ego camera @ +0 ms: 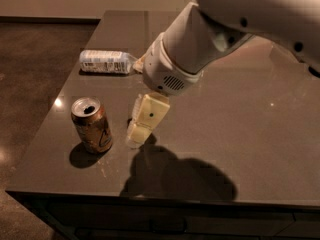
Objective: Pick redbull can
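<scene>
The gripper [137, 134] is hanging with its cream-coloured tip pointing down and a little to the left side of the picture. Whether the tip is touching the tabletop [240, 134] or staying above it, I cannot tell. Whether the gripper is spread or pressed together is also not possible to tell from this side. Just beside the gripper, toward the left edge of the picture, one orange-brown can [92, 125] is standing upright with its opened top facing up, and a narrow gap is showing between the two. Above the gripper, the white wrist is joining one thick white arm [200, 39], which is coming in from the upper right corner and covering a large part of the tabletop. Behind the wrist, near the far left edge, one clear plastic bottle [106, 62] with a white label is lying on its side, its cap pointing toward the wrist. So two things are showing on the tabletop: one can and one bottle. The redbull can is not showing in this view, so I cannot say where it is. The arm is throwing one dark shadow [180, 179] on the tabletop in front of the gripper.
</scene>
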Robot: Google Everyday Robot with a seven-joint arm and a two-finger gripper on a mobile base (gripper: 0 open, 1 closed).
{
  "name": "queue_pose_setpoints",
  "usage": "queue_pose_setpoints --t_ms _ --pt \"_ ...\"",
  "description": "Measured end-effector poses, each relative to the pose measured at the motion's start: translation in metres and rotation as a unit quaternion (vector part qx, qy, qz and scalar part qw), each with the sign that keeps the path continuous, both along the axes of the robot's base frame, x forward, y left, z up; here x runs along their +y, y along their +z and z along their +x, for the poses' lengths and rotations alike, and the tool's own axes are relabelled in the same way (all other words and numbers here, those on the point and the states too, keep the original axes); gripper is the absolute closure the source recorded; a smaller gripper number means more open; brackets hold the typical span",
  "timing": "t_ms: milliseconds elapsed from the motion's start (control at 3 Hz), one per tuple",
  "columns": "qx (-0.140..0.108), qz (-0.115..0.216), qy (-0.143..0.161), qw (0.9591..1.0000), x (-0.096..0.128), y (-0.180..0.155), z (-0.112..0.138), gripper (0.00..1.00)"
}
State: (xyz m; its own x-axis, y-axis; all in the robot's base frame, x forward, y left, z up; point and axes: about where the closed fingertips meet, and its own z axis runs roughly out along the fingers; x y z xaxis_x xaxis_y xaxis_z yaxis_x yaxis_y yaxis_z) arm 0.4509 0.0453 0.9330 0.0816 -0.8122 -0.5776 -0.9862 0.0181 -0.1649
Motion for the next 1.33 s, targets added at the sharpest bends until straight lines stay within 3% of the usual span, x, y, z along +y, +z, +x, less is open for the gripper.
queue_pose_setpoints --t_ms 1000,1333 --pt "0.035 0.016 0.017 0.9991 0.063 -0.032 0.0 0.0" --pt "0.036 0.021 0.009 0.9991 0.051 -0.029 0.01 0.0"
